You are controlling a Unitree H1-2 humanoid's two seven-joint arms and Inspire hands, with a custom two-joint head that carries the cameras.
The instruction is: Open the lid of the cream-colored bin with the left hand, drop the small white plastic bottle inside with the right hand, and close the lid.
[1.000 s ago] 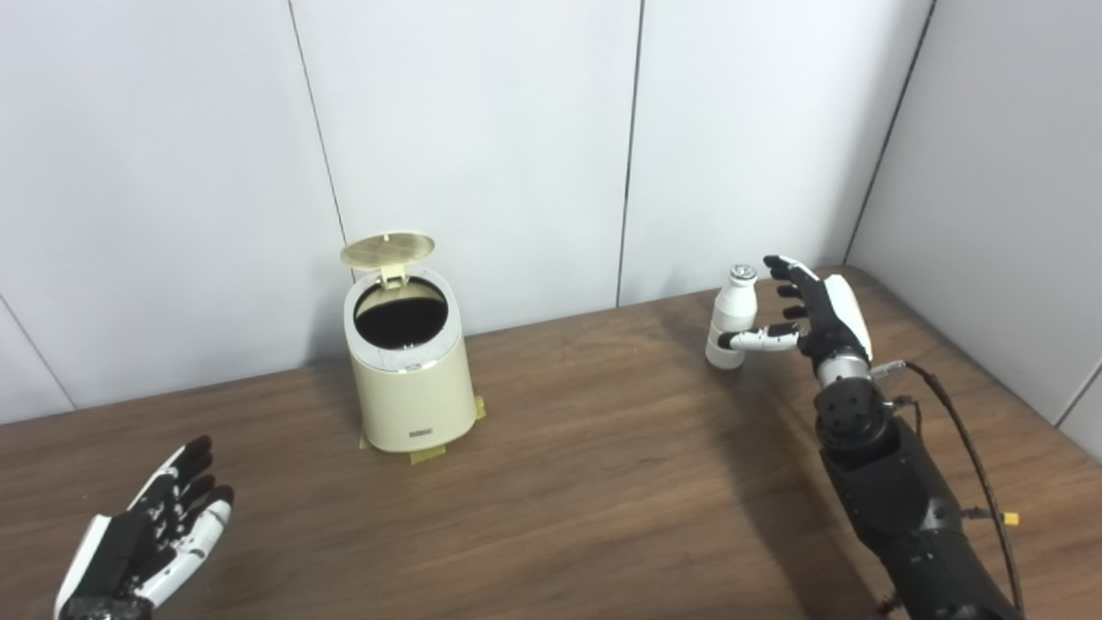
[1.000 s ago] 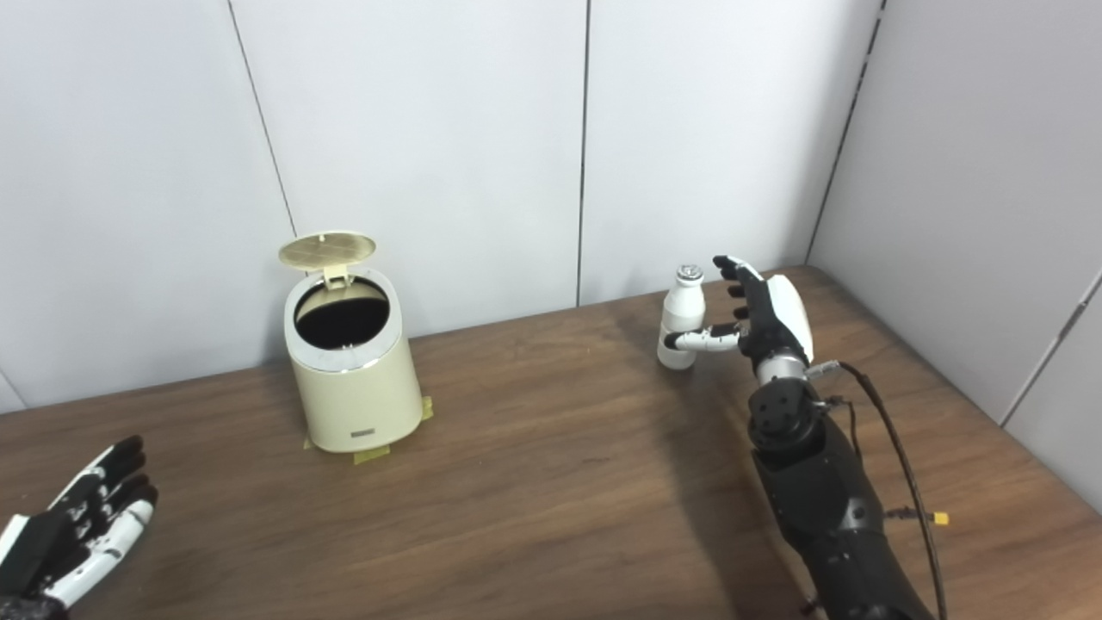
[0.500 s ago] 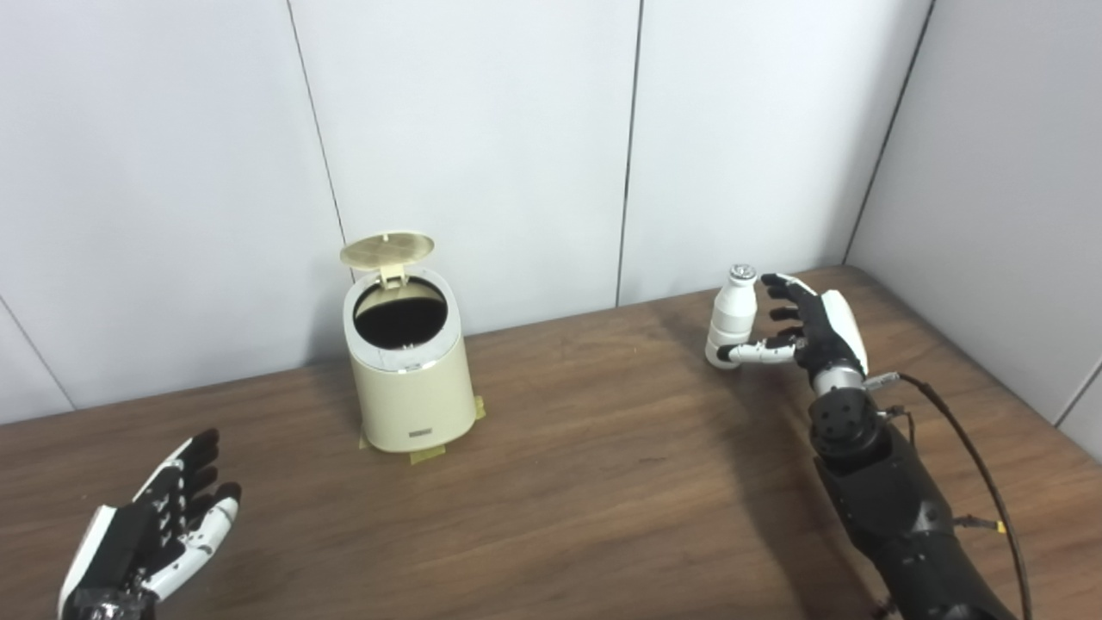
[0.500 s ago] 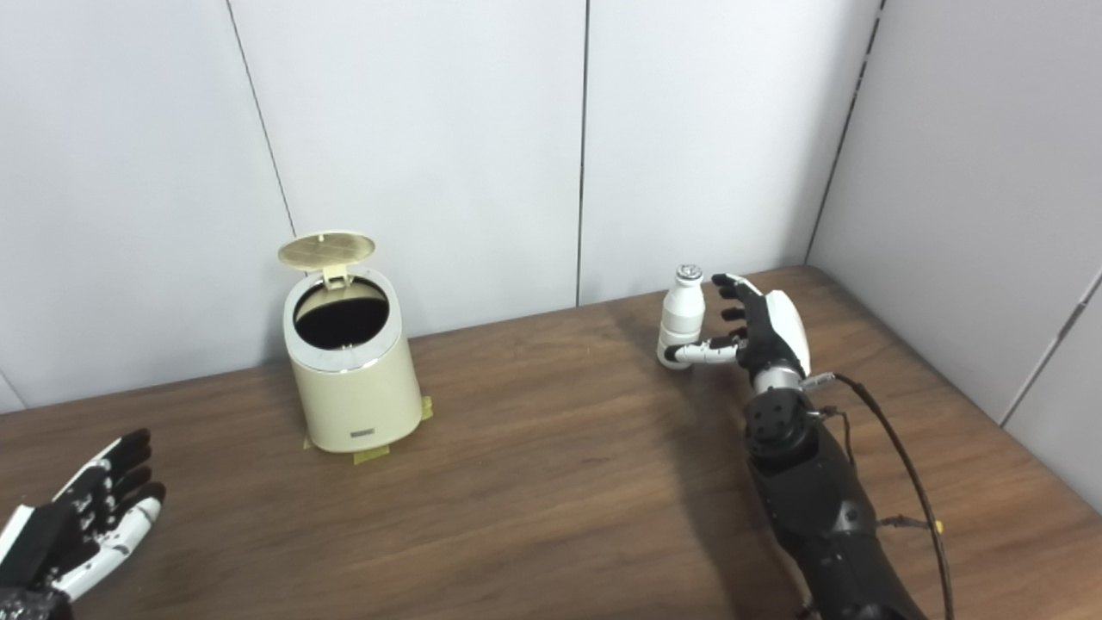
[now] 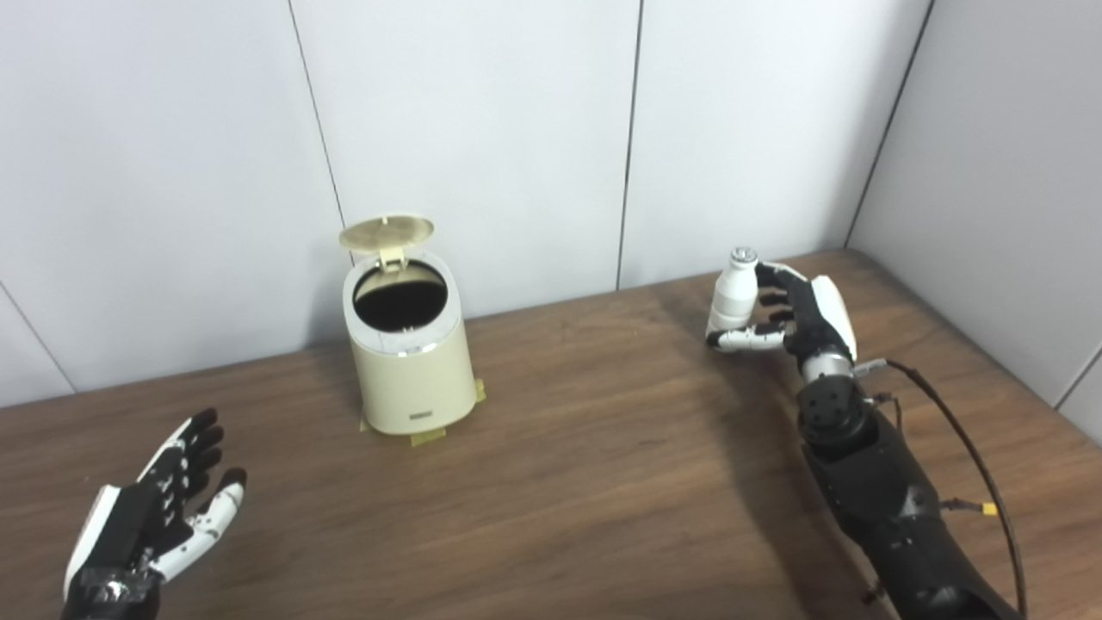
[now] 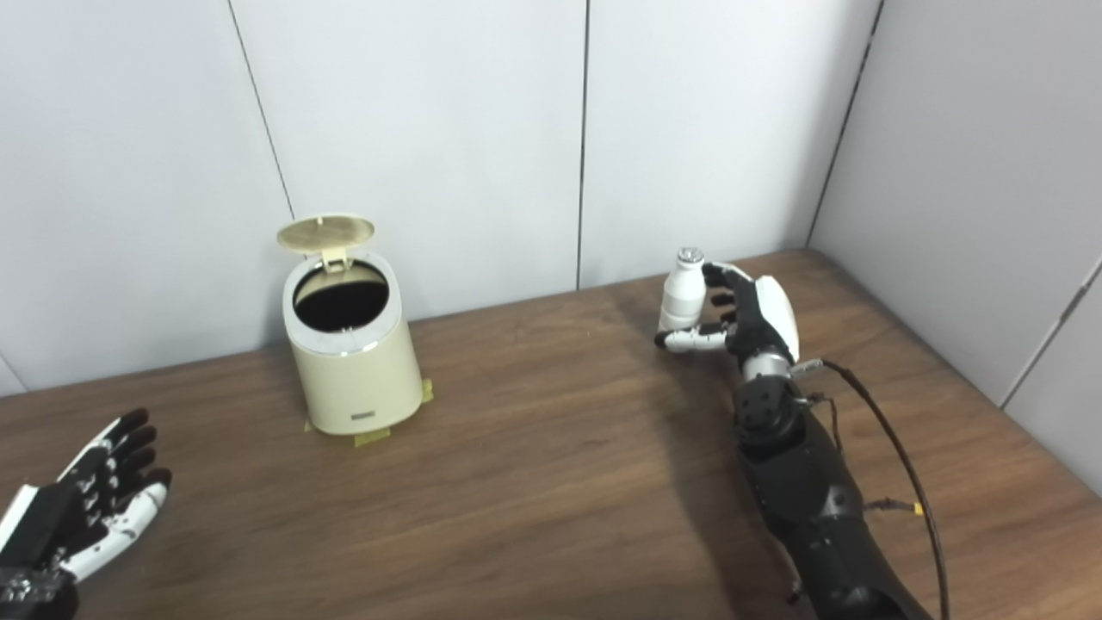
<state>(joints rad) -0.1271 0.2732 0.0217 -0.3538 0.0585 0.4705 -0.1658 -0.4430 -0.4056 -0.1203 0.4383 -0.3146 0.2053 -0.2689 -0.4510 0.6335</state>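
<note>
The cream-colored bin (image 5: pixel 411 370) stands at the back left of the wooden table (image 5: pixel 585 482), its round lid (image 5: pixel 386 231) tipped up and the dark inside showing. A small white plastic bottle (image 5: pixel 732 297) with a silver cap stands at the back right, leaning slightly. My right hand (image 5: pixel 805 314) is wrapped on it: fingers curl behind its body and the thumb lies across its base. I cannot tell whether the bottle is off the table. Far from the bin, my left hand (image 5: pixel 151 525) hovers open at the front left corner, fingers spread.
Yellow tape strips (image 5: pixel 428 437) hold the bin's base to the table. Grey wall panels (image 5: pixel 482 129) stand close behind bin and bottle, and a side wall (image 5: pixel 1007 172) closes the right. A black cable (image 5: pixel 964 439) loops off my right forearm.
The camera has tilted, shifting the whole picture upward. My right hand has moved in from beside the bottle and curled its fingers and thumb around it. The left hand has barely moved.
</note>
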